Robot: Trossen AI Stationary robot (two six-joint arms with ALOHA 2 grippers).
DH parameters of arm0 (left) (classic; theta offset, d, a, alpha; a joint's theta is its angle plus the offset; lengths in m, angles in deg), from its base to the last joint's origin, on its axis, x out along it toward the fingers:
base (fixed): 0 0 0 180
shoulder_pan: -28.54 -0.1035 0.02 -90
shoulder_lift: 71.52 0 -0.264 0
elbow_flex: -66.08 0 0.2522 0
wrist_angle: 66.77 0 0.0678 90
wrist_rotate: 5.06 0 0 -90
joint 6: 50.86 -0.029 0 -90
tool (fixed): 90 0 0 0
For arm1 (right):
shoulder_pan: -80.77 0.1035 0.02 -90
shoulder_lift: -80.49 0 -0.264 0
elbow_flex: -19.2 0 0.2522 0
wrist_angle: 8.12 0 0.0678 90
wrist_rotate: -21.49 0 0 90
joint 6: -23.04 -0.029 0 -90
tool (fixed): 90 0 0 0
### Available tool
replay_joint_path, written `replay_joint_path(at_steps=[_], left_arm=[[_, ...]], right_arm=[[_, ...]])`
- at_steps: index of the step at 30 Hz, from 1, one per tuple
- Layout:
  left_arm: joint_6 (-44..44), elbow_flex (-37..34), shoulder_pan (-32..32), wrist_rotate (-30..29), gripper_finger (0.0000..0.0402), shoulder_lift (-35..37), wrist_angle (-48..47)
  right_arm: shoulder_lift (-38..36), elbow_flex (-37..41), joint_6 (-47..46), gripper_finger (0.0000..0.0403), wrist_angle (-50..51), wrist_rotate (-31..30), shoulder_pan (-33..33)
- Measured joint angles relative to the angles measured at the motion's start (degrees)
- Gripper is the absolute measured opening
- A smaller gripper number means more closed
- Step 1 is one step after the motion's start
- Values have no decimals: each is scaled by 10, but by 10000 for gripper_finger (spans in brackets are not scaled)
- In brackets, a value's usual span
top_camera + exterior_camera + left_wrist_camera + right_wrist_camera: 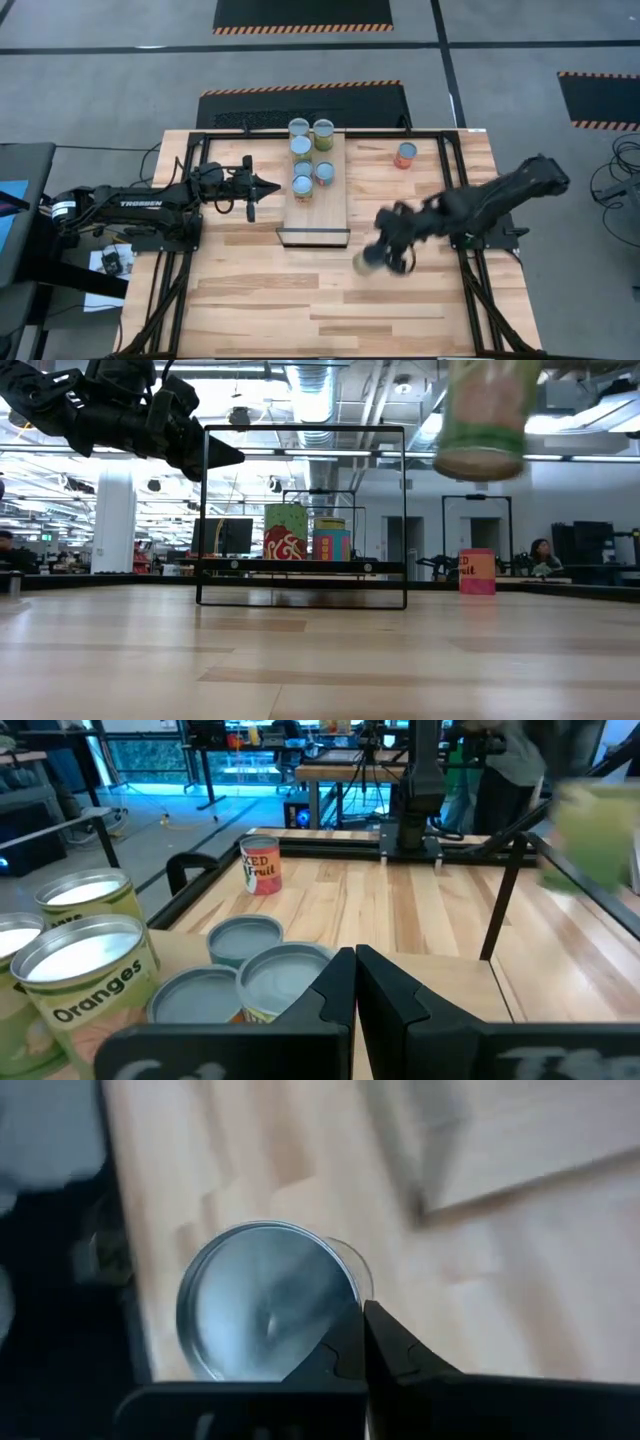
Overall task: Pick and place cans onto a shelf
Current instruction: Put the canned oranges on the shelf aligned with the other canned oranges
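The shelf [318,212] is a narrow light-wood board with a dark near edge, lying mid-table. Several cans [311,153] stand on its far half; they also show in the left wrist view [95,955]. A red-orange can [405,155] stands alone on the table at the far right. My right gripper [385,256] is right of the shelf's near end, shut on a green-labelled can [481,418] held high above the table. My left gripper [268,187] is shut and empty, above the table just left of the shelf. My right gripper has the green can at the edge of its round silver top [352,1302], with the two fingers [390,1355] close together there. They come from above, pointing down. The can hangs below the fingers, roughly upright and clear of the table [480,460].
A black frame rail [450,180] runs around the tabletop. A tall black wire frame [300,430] stands at the shelf's near end. The near half of the table [330,310] is bare wood. People sit in the room beyond the table [540,555].
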Motion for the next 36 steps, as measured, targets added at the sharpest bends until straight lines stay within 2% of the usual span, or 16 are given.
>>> replay_joint_path(at_steps=[5, 10, 15, 18, 21, 26, 36], left_arm=[[-4, 0, 0, 0, 2, 0, 3], [-5, 0, 0, 0, 2, 0, 15], [-5, 0, 0, -12, 2, 0, 16], [-11, 0, 0, -16, 2, 0, 13], [-11, 0, 0, -16, 2, 0, 12], [-10, 0, 0, -16, 2, 0, 10], [-10, 0, 0, -16, 2, 0, -4]], right_arm=[[-79, -1, 18, 3, 81, -32, -96], [-96, -1, 109, 3, 100, -37, -281], [-44, -1, 218, 3, 13, 74, -479], [11, -1, 255, 3, -50, 136, -551], [66, -1, 283, 3, -98, 162, -586], [145, -28, 287, 3, -147, 197, -604], [251, -147, 275, 3, -126, 202, -598]])
